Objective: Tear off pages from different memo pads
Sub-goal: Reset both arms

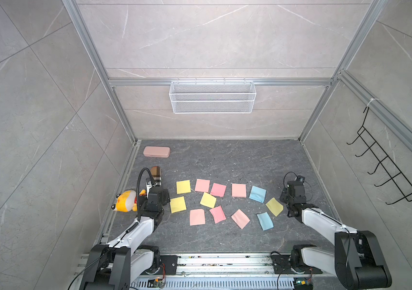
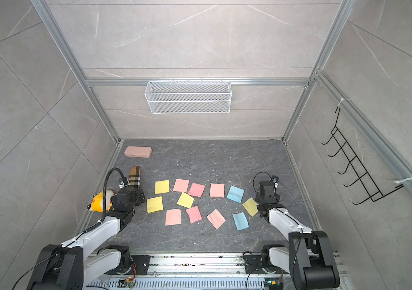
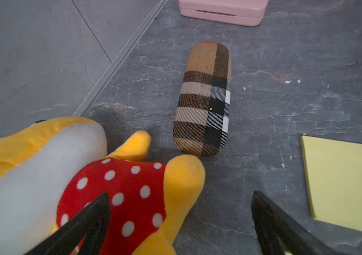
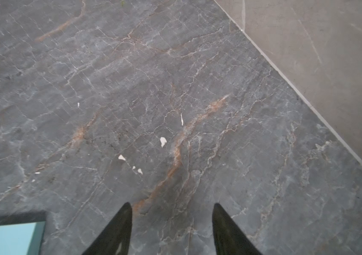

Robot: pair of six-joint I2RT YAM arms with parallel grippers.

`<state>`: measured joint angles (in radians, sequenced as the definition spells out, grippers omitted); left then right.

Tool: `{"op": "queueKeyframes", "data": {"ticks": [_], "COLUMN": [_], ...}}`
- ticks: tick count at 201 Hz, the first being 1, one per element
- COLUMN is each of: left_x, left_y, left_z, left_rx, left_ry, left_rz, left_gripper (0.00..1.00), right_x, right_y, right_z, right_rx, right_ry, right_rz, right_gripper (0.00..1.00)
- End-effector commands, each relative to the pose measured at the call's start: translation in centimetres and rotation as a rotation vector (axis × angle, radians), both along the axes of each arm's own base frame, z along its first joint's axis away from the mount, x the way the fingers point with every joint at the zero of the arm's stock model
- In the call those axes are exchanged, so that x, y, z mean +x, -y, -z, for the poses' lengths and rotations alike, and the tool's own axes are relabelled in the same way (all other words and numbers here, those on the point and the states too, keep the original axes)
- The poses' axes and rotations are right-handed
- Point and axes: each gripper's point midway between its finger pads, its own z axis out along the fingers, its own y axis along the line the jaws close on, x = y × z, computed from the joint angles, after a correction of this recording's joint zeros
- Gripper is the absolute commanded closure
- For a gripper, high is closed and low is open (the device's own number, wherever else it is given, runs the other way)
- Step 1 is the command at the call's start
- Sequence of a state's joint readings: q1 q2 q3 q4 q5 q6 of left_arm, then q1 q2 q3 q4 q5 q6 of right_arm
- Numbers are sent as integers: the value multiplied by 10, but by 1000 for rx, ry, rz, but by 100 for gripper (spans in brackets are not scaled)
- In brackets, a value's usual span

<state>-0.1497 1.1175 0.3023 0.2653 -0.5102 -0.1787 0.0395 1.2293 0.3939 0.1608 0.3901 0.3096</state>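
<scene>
Several pastel squares lie across the middle of the dark table in both top views. The flat ones, such as a yellow [image 1: 183, 186], a pink [image 1: 239, 190] and a blue [image 1: 257, 193], look like memo pads. Curled pages lie nearer, among them pink [image 1: 240, 219], blue [image 1: 265, 221] and yellow [image 1: 274, 206]. My left gripper [image 3: 180, 194] is wide open beside a thick yellow memo pad [image 3: 343, 181], holding nothing. My right gripper [image 4: 172, 204] is open above bare table, a light-blue corner [image 4: 8, 238] off to one side.
A yellow plush toy [image 1: 125, 200] with a red dotted patch [image 3: 118, 194] lies under the left gripper. A plaid case [image 3: 204, 99] and a pink case [image 1: 156, 152] sit beyond it. A wire basket [image 1: 212, 96] hangs on the back wall and a black hook rack [image 1: 385, 170] on the right wall.
</scene>
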Motion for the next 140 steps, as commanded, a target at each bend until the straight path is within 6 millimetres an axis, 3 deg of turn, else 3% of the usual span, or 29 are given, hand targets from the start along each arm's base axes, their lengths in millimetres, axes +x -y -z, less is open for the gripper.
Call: {"op": "queueKeyframes", "data": {"ticks": [1,16,48,84,96,107,119,140], "left_x": [26,37,65,62,64,68,71,73], "left_y": [-3,4,22,32,29,26,21,10], "left_z": [-43,-45,-36,-37,-33,-28,-27,-17], "left_rx": [21,-19,23,28,37,49,40,2], "left_ry": [242,302,209,238,245,255,249,234], "left_rz": [-2,65,232,306,288,280,257,219], "left_gripper": [0,0,0,0,0,0,0,0], "right_x": [38,45,55,54,57,62,60,63], "right_y": [1,-4,-24,-38,-46,-50,-51,-50], "right_z": [-51,-53,-47,-47,-37,-41,-32,-37], "right_rx": [-68,-81,-75,-64,-62,-90,-73,-85], "right_ry": [265,341,364,405,387,452,372,407], "right_rz": [-30,-70,-186,-271,-323,-338,-339,-332], "right_gripper": [42,42,42,35,35,33,32,30]}}
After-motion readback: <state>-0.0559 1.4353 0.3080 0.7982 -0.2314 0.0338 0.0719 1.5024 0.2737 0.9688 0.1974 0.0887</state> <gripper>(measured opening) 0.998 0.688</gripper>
